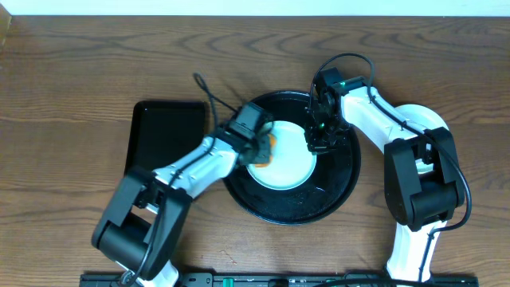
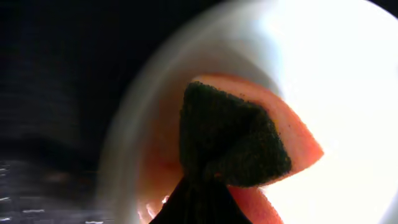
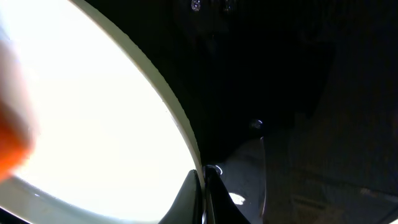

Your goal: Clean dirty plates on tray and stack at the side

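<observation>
One pale mint plate (image 1: 287,171) lies in the large round black tray (image 1: 339,195); a white plate partly shows right of the tray, under the right arm. My left gripper (image 1: 261,147) is shut on an orange sponge (image 1: 273,142) with a dark scouring face and presses it on the plate's left part. In the left wrist view the sponge (image 2: 236,143) lies on the bright plate (image 2: 348,74), held by the jaws (image 2: 199,208). My right gripper (image 1: 316,143) is shut on the plate's right rim. In the right wrist view its jaws (image 3: 204,186) pinch the rim of the plate (image 3: 93,112) over the tray (image 3: 298,93).
A smaller rectangular black tray (image 1: 167,131) lies left of the round tray, under the left arm. Brown wood-grain tabletop (image 1: 80,80) surrounds both trays. The arm bases stand at the table's front edge.
</observation>
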Robot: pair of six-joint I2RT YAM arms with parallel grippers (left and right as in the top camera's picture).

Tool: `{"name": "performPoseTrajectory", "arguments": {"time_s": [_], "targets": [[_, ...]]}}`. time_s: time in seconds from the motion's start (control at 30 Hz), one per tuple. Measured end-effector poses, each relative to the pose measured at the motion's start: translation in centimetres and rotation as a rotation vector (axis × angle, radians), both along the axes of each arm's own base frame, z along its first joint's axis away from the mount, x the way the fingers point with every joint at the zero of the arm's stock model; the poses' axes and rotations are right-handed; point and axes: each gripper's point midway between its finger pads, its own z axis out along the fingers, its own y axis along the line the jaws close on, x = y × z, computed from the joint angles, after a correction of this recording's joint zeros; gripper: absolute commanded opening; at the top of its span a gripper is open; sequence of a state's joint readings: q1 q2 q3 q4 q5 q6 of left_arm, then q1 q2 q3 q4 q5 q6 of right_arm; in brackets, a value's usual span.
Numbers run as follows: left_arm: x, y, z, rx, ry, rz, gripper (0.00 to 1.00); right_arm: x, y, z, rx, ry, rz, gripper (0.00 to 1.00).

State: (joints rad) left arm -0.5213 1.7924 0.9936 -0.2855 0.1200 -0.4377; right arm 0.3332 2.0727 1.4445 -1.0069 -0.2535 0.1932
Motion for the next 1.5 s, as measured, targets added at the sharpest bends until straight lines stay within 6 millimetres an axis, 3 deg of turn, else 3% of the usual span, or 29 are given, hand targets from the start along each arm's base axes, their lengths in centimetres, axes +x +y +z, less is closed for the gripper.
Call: {"name": "performPoseTrajectory", "arguments": {"time_s": [0.17, 0.37, 0.47, 0.73, 1.03, 1.13, 1.3, 1.5], "targets": [[0.9, 1.7, 0.0, 0.004, 0.003, 0.045, 0.08, 0.0, 0.1, 0.0, 0.007, 0.001, 0.0, 0.01], [0.2, 2.8, 0.5, 0.034, 0.025, 0.041, 0.07, -0.4, 0.9, 0.1, 0.019, 0.006, 0.017, 0.01], [-0.2, 3.5, 1.9, 0.048, 0.014, 0.041, 0.08, -0.5, 1.1, 0.1, 0.022, 0.008, 0.025, 0.01], [-0.9, 5.6, 8.5, 0.037, -0.103, 0.078, 0.08, -0.2, 0.4, -0.1, -0.02, -0.011, 0.028, 0.01], [-1.3, 7.3, 8.6, 0.077, -0.086, 0.111, 0.08, 1.1, -0.5, 0.4, -0.074, -0.082, 0.03, 0.01], [-1.2, 8.8, 8.4, 0.096, -0.072, 0.151, 0.08, 1.9, -0.9, 1.7, -0.095, -0.145, 0.028, 0.01], [-0.7, 10.8, 8.3, 0.112, -0.069, 0.21, 0.08, 3.4, -1.6, 6.4, -0.113, -0.3, 0.014, 0.01], [-0.4, 11.8, 8.3, 0.117, -0.069, 0.24, 0.08, 3.4, -3.4, 10.7, -0.177, -0.413, 0.005, 0.01]]}}
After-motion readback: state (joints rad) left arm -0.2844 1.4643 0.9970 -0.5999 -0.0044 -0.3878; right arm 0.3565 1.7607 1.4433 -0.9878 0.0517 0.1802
